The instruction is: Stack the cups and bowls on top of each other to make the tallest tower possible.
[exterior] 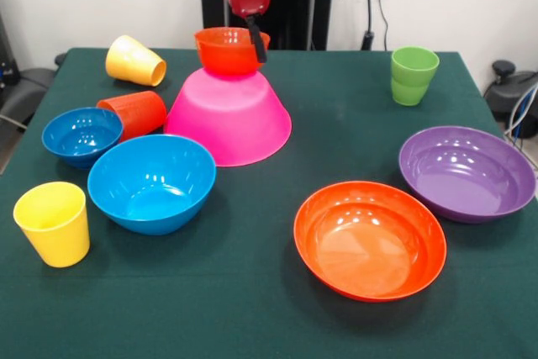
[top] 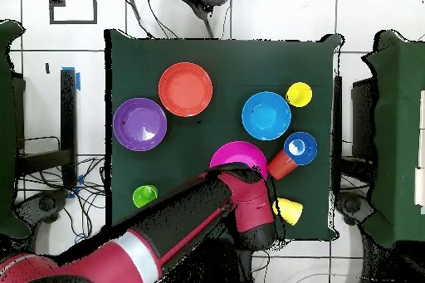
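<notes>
Placement of the small orange bowl (exterior: 227,48), seated upright on the inverted large pink bowl (exterior: 229,115) at upper centre, was judged underway; the gripper (exterior: 255,38) was seen clamped on its rim, and a level, centred release was advised.

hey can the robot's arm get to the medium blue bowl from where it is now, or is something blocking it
Probably yes. The medium blue bowl sits upright and open, with nothing above it. The gripper is at the small orange bowl atop the upturned pink bowl, right beside it. Only the small blue bowl and orange-red cup crowd one side.
</notes>
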You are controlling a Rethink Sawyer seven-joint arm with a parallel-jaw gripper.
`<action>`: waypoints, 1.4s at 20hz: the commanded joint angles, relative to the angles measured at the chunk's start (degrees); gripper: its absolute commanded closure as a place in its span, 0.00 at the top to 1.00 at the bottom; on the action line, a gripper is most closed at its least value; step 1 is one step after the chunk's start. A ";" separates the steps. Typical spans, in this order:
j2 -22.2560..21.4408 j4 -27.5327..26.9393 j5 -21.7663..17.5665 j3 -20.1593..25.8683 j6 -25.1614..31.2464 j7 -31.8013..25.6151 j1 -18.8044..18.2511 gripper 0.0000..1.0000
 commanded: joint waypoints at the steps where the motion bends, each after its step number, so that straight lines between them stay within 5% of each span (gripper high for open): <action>1: -1.85 2.12 -1.98 3.83 3.84 9.38 1.53 1.00; 12: -7.37 -0.86 0.27 5.07 2.44 7.05 -1.40 1.00; 22: 0.45 -3.41 -8.12 5.77 2.79 12.70 -3.99 1.00; 28: -3.93 1.34 -7.77 5.91 -0.75 12.53 -5.76 1.00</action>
